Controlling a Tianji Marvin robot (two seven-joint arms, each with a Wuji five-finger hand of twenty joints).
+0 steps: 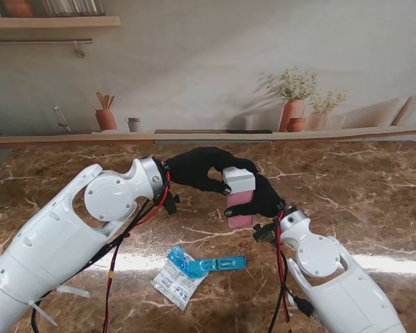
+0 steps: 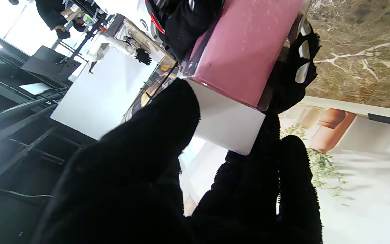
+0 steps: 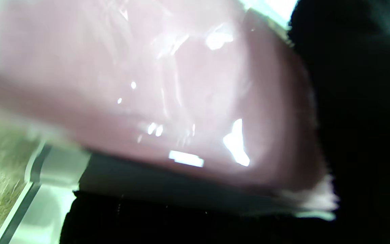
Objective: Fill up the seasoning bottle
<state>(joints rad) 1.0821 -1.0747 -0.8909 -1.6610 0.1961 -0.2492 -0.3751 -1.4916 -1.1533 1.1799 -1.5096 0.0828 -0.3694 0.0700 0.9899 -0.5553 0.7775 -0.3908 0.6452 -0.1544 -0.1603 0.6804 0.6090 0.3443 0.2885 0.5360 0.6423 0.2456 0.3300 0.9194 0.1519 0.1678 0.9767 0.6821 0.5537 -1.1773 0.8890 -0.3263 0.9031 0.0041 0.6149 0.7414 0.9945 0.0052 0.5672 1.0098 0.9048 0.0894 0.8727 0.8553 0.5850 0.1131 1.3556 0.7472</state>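
1. The seasoning bottle (image 1: 240, 201), a clear square body full of pink contents under a white cap (image 1: 238, 180), is held in the air over the middle of the marble table (image 1: 360, 187), tilted with the cap end farther from me.
2. The right hand (image 1: 263, 198), black-gloved, is wrapped around the pink body from the 3 o'clock side; its fingers are closed on the bottle. In the right wrist view the pink body (image 3: 168, 101) fills the frame, blurred.
3. The left hand (image 1: 201, 170) reaches in from 9 o'clock. Its fingers (image 2: 154, 135) curl over the cap (image 2: 229, 125) and touch it on two sides.
4. A blue plastic piece (image 1: 208, 263) lies flat on the table at 6 o'clock from the bottle, well apart from it.
5. A white sachet (image 1: 175, 283) lies under the blue piece's left end, touching it.
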